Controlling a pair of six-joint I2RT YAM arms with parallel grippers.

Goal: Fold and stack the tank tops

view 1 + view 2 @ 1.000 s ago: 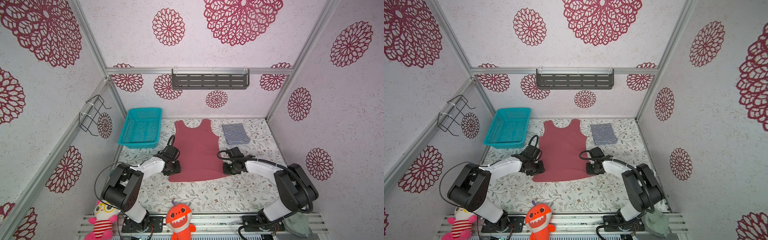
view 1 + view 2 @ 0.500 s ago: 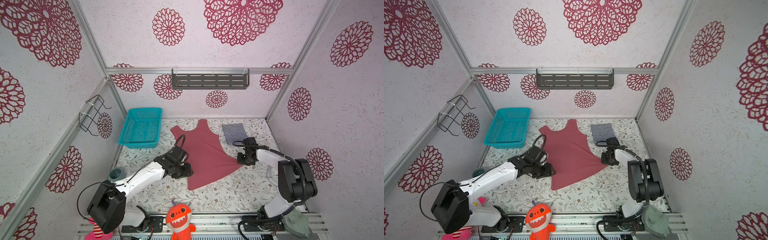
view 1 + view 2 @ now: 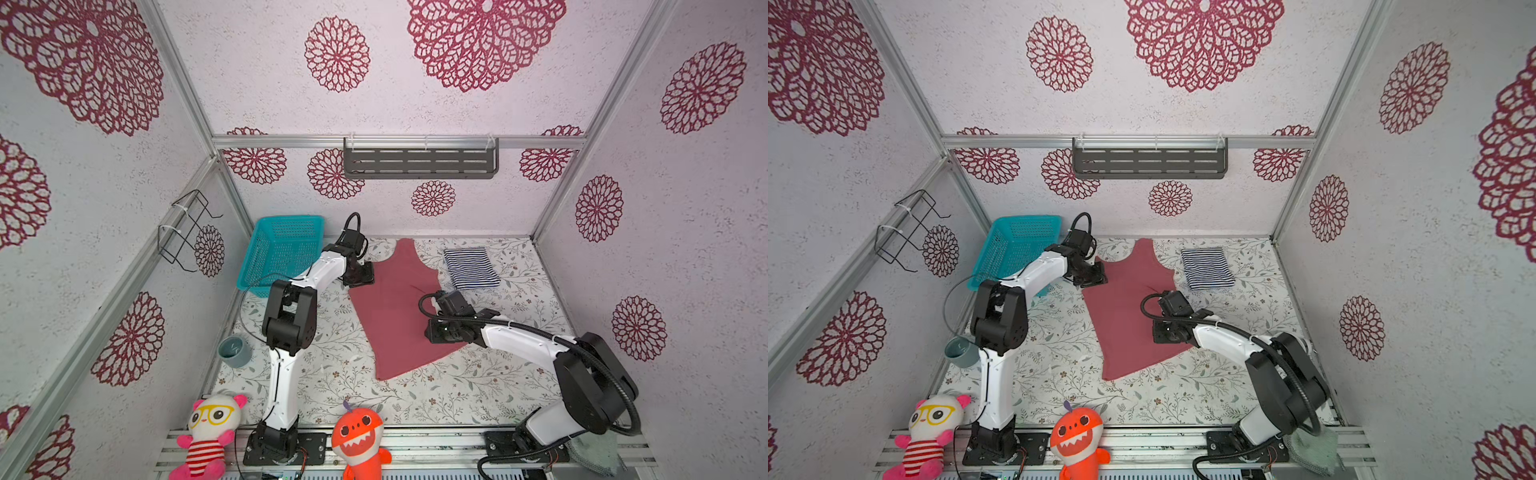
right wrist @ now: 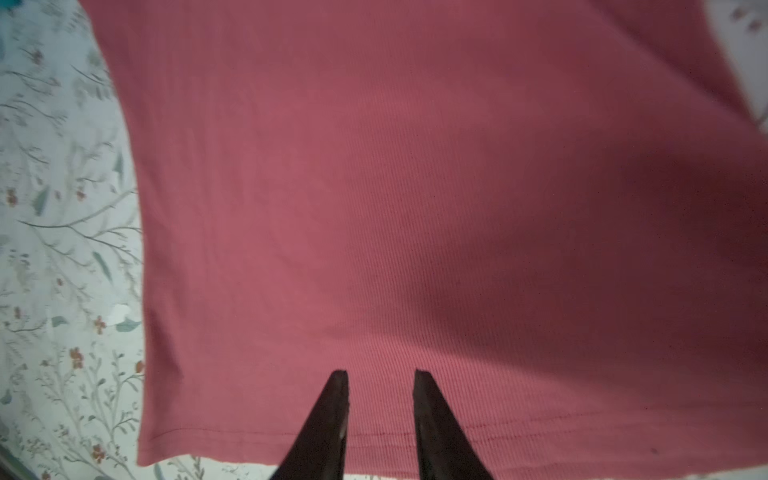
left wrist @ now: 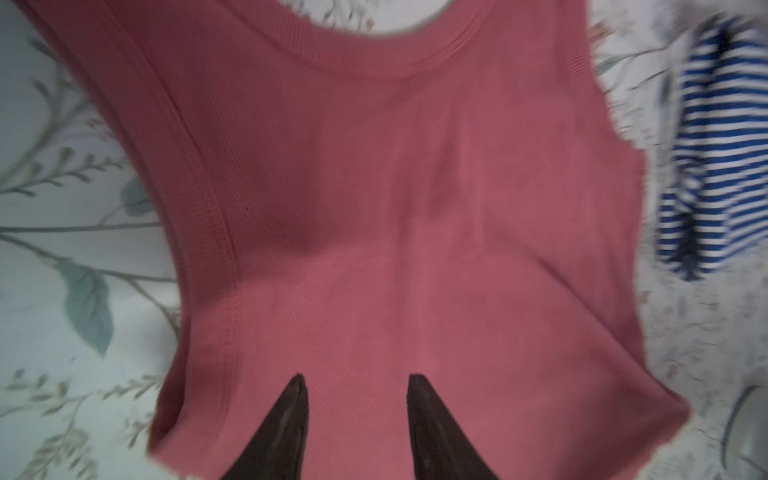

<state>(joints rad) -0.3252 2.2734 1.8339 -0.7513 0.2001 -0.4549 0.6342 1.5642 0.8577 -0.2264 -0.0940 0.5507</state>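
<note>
Toward the left rear of the floral-print surface (image 3: 457, 390) stands a teal plastic mesh basket (image 3: 286, 249). Just beside it, the left end effector (image 3: 359, 276), moderately parted and empty, meets the shoulder edge of the plain rose-red ribbed tank top (image 3: 395, 316), spread at centre. The right end effector (image 3: 440, 332), narrowly parted and empty, sits over the garment's hem. The folded navy-and-white striped tank top (image 3: 469, 268) lies right rear.

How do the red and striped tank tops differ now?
The rose-red tank top is plain and spread open mid-table. The striped tank top is navy-and-white and folded into a small rectangle, back right. The rose-red one covers far more area. Both lie flat on the floral table.
</note>
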